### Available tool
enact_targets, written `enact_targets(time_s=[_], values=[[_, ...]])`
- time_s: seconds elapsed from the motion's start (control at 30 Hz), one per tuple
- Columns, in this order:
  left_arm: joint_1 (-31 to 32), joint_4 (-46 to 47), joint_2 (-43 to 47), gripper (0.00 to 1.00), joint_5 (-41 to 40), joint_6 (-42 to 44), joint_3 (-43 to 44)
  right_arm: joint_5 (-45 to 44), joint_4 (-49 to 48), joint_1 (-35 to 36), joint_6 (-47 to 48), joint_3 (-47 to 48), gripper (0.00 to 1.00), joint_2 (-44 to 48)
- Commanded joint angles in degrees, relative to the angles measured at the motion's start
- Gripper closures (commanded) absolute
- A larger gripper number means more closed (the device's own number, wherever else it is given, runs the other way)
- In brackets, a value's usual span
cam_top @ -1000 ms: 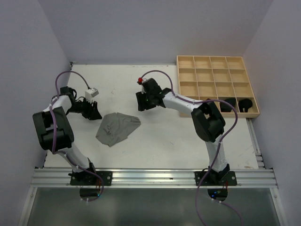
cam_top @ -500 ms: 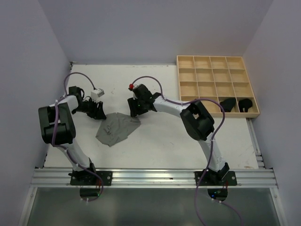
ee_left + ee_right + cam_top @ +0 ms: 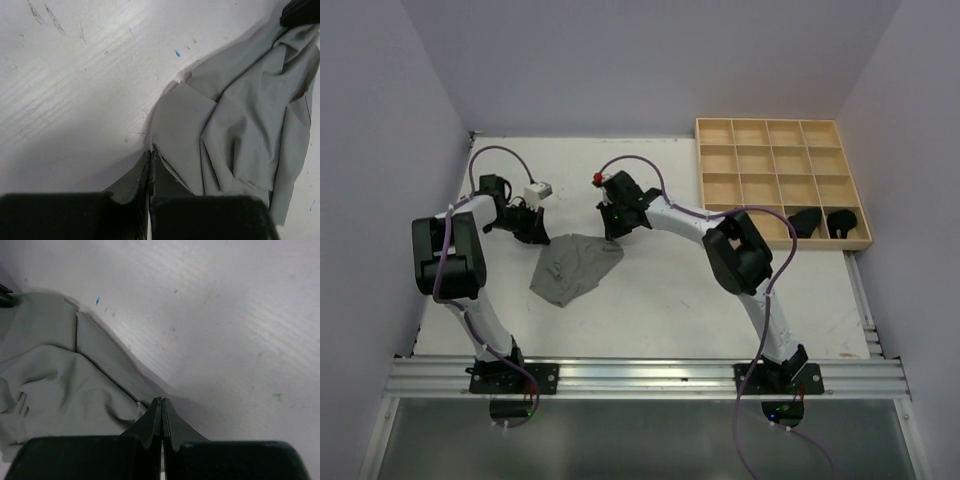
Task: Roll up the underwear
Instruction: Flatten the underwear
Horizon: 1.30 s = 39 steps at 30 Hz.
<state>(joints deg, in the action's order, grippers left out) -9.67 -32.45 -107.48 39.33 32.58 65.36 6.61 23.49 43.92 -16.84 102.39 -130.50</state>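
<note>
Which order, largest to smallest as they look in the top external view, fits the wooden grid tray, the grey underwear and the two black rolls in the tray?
1. wooden grid tray
2. grey underwear
3. black roll and other black roll: they look alike, so I leave them unranked.

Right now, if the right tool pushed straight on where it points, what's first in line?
The grey underwear edge sits at the right tool tips; past that, only table shows, though depth is unclear.
</note>
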Motion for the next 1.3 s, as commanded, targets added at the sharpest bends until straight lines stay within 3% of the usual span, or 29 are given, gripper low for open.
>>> enact_targets(time_s=[0.0,0.23,0.33,0.4,0.47,0.5,0.53,0.6,0.63,0.67,0.73,0.83,0.9,1.03,1.2,1.27], values=[[-0.9,-1.2,1.7,1.0,4.2,0.8,8.7,-0.2,0.7,-3.7,1.6,4.7,1.0,3.8],[-1.1,-5.4,8.6,1.0,12.3,3.2,21.0,3.3,-1.2,-7.4,4.9,8.4,1.0,11.6],[-1.2,-9.4,13.5,1.0,16.2,9.1,19.6,6.2,-3.7,-7.3,7.1,4.3,1.0,17.1],[-1.3,-10.9,17.4,1.0,18.5,13.2,14.2,8.7,-10.1,-7.3,8.0,-1.2,1.0,24.1],[-1.3,-14.7,24.1,1.0,18.8,22.9,9.2,9.6,-12.8,-7.2,8.8,-9.2,1.0,28.6],[-1.3,-15.9,26.3,1.0,18.2,26.3,3.6,10.5,-11.4,-7.1,9.6,-11.0,0.97,31.7],[-1.3,-18.9,30.2,0.88,17.3,33.1,0.9,12.3,-9.6,-6.9,12.2,-13.9,0.76,32.9],[-1.7,-20.4,33.8,0.66,14.6,38.4,-6.6,12.2,-8.1,-6.9,12.9,-18.4,0.57,38.2],[-2.5,-20.8,37.2,0.53,14.5,39.2,-8.7,11.2,-9.5,-6.7,11.5,-25.1,0.49,40.4],[-3.5,-20.4,38.7,0.5,14.8,39.3,-10.4,10.3,-11.4,-6.7,10.6,-28.4,0.35,42.8],[-5.3,-19.4,41.9,0.44,14.9,37.5,-13.2,7.6,-13.1,-6.7,9.6,-33.5,0.31,46.9],[-5.4,-16.1,42.9,0.39,16.4,32.4,-13.9,3.4,-8.6,-6.7,10.2,-33.5,0.34,46.4],[-5.4,-13.2,42.0,0.37,16.7,27.1,-13.9,3.1,-5.7,-6.7,10.2,-33.0,0.42,45.1],[-5.4,-8.4,34.5,0.33,15.8,21.8,-13.1,1.7,-5.1,-6.7,7.8,-32.4,0.48,41.2],[-1.6,-0.1,25.4,0.36,6.8,9.1,-11.9,-0.4,-7.3,-6.7,3.7,-28.9,0.49,31.1],[-0.2,3.1,21.5,0.38,2.9,5.8,-11.5,-4.1,-6.7,-6.7,2.3,-23.4,0.46,28.0]])
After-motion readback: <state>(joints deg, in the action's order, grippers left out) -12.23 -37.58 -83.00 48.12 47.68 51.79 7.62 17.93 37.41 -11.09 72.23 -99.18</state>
